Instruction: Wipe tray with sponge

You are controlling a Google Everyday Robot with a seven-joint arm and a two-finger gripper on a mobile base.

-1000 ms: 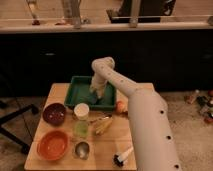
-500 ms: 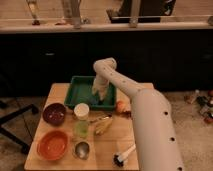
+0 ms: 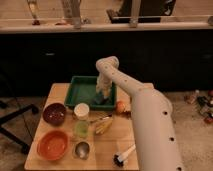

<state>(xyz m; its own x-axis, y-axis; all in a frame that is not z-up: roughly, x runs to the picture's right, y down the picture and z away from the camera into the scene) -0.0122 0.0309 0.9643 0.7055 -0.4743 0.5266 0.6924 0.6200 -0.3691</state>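
Observation:
The green tray (image 3: 79, 89) sits at the back of the wooden table. My white arm reaches over from the right and bends down into the tray. My gripper (image 3: 101, 93) is low over the tray's right half. It holds a blue-teal sponge (image 3: 98, 100) against the tray floor, by the tray's front right corner.
A dark red bowl (image 3: 54, 113), an orange bowl (image 3: 51, 144), a green cup, a white cup, a metal cup (image 3: 81, 149), a banana (image 3: 103, 126), an orange fruit (image 3: 121, 106) and a white-handled brush (image 3: 124, 155) lie on the table (image 3: 57, 92).
The arm's elbow has shifted slightly right and the gripper has moved a little within the tray's right half.

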